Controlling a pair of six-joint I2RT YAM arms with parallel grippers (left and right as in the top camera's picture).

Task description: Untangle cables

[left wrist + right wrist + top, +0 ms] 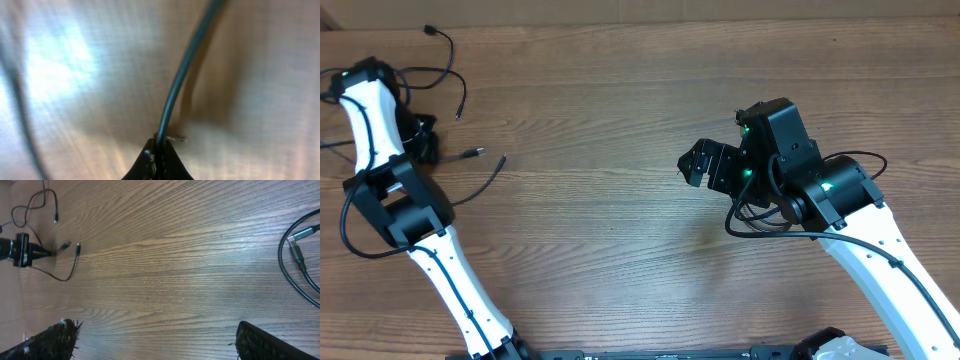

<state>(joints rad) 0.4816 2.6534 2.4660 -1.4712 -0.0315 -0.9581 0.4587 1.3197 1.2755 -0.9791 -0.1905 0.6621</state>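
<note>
Jaws of the left gripper [158,150] are pinched together on one thin black cable [175,85], which rises from between them and curves away. Jaws of the right gripper [692,165] stand wide apart with nothing between them. Beneath both lies the wooden counter [600,250]. Loose cables [445,70] sprawl in strands around and just beyond the left jaws, well apart from the right jaws. Two small plug ends [475,153] lie near the left jaws, on the side facing the right ones.
</note>
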